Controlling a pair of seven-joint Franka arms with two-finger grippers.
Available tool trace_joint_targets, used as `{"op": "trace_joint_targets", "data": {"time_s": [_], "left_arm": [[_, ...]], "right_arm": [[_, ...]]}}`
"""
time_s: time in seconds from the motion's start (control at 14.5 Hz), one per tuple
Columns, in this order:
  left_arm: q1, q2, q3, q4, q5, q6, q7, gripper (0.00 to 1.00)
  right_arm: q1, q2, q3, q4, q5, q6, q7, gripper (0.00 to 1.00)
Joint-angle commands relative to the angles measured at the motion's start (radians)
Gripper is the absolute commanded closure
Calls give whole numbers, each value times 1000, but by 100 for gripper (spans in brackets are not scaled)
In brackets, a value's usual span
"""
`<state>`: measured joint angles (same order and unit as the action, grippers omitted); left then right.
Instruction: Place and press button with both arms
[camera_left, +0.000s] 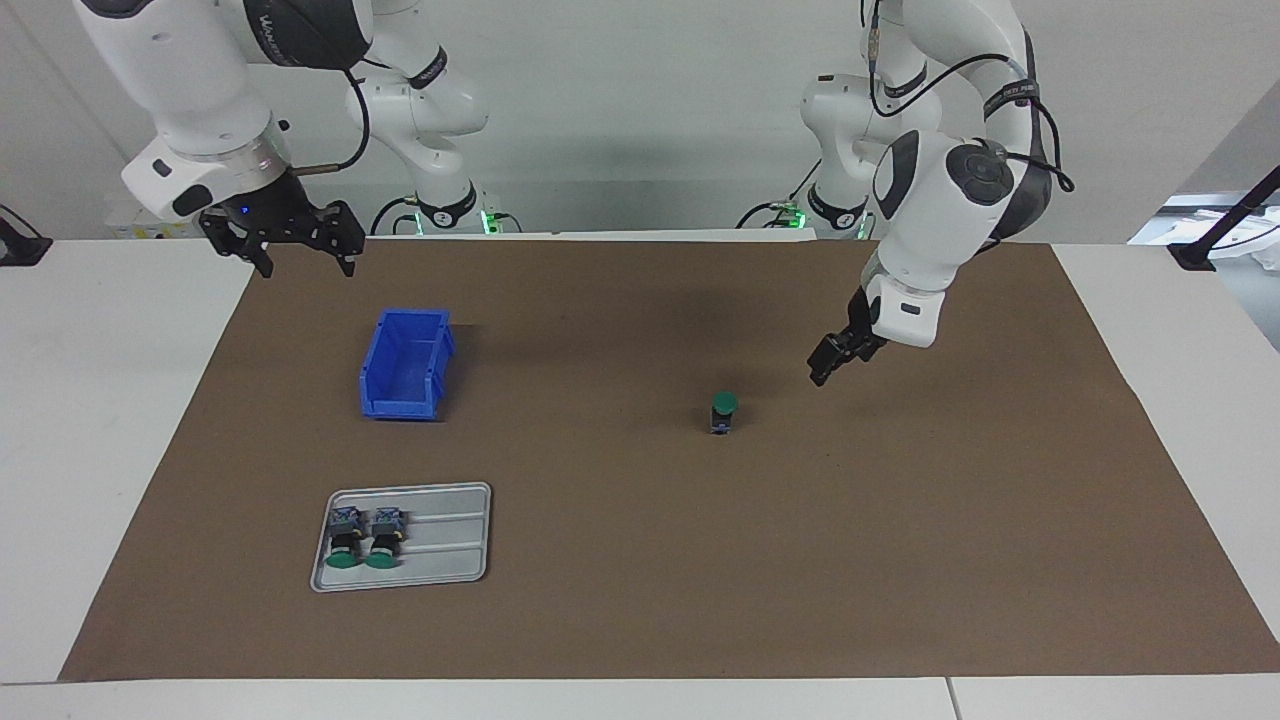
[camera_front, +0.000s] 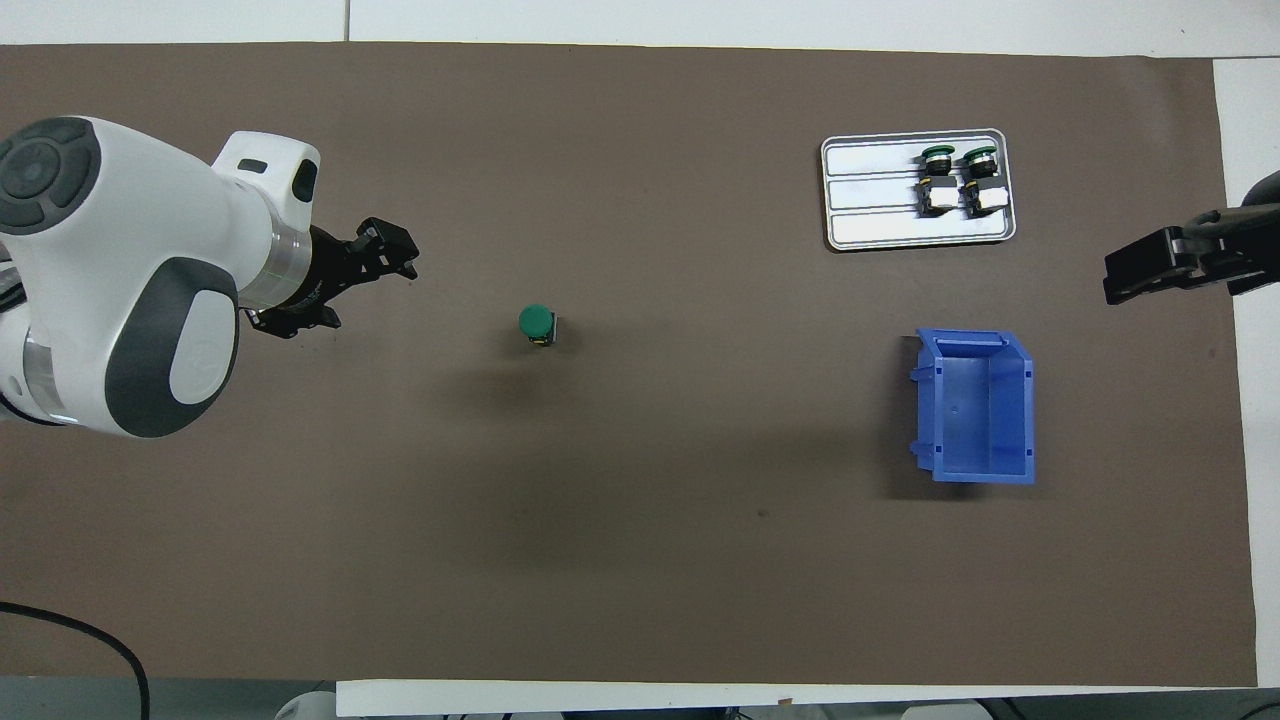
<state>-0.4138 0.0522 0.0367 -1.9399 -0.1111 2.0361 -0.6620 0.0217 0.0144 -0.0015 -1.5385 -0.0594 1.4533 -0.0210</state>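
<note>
One button (camera_left: 723, 410) stands upright on the brown mat, green cap up, near the table's middle; it also shows in the overhead view (camera_front: 538, 322). My left gripper (camera_left: 822, 368) hangs tilted a little above the mat beside this button, toward the left arm's end, apart from it and holding nothing; it also shows in the overhead view (camera_front: 400, 258). My right gripper (camera_left: 305, 264) is open and empty, raised over the mat's edge at the right arm's end (camera_front: 1118, 282), where that arm waits. Two more buttons (camera_left: 364, 537) lie on a grey tray (camera_left: 450, 540).
A blue plastic bin (camera_left: 405, 362) stands empty on the mat, nearer to the robots than the tray (camera_front: 880, 200); the bin also shows in the overhead view (camera_front: 975, 405). The brown mat (camera_left: 640, 560) covers most of the white table.
</note>
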Motion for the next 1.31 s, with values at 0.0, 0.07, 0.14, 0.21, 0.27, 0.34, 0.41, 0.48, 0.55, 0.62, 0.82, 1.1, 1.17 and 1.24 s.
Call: {"op": "trace_joint_targets", "data": {"time_s": [0.0,0.07,0.14,0.21,0.27,0.34,0.41,0.48,0.55,0.62,0.82,1.1,1.17,1.24], "left_arm": [[-16,-3,5,16,33,-36,109,4],[-17,7,5,21,33,-34,122,8],[-31,17,3,32,31,-36,122,18],[-48,43,5,57,30,-50,121,33],[-51,84,5,120,18,-113,116,57],[-54,127,5,197,18,-185,107,66],[-68,149,6,232,18,-218,88,69],[-92,153,6,237,19,-211,61,72],[-111,170,6,243,21,-197,36,76],[-146,208,8,262,22,-197,13,78],[-180,261,6,308,24,-171,-24,81],[-218,320,9,329,27,-154,-45,88],[-218,325,9,332,31,-148,-50,91],[-218,327,9,331,31,-139,-51,95]], "right_arm": [[-3,-14,0,-17,0,4,-14,2],[-3,-14,0,-17,0,4,-14,2],[-3,-14,0,-17,0,4,-14,2],[-3,-14,-2,-17,0,4,-14,2],[-3,-14,0,-17,0,4,-14,2],[-3,-14,0,-17,0,4,-14,2],[-3,-14,0,-17,0,4,-14,2],[-3,-14,0,-17,0,4,-14,2],[-3,-14,0,-17,0,4,-14,2],[-3,-14,0,-17,0,4,-14,2],[-3,-14,0,-17,0,4,-14,2],[-3,-14,0,-17,0,4,-14,2],[-3,-14,0,-17,0,4,-14,2],[-3,-14,0,-17,0,4,-14,2]]}}
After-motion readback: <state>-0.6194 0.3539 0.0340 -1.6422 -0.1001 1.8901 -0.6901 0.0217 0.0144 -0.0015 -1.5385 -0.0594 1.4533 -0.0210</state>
